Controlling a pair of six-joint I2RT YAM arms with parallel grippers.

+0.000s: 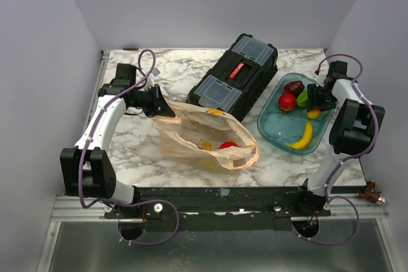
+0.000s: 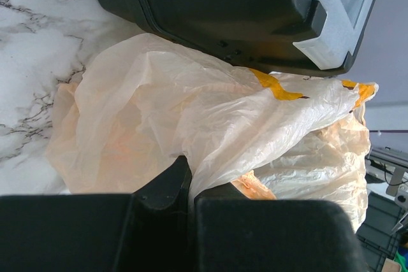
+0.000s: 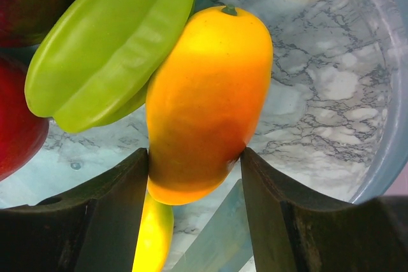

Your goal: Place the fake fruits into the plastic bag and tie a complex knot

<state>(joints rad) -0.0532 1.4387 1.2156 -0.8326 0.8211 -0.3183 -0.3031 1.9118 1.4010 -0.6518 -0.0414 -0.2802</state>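
Fake-fruit mango (image 3: 204, 100), orange-yellow plastic, gripped by right jaws in translucent blue tray (image 1: 273, 128); peach plastic bag (image 1: 185, 139) clamped by left jaws (props mouth open).

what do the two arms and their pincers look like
The left arm and right arm share white tubular links, blocky black joints and looping purple cables. The left pincer and right pincer are matte black, each with two broad fingers.
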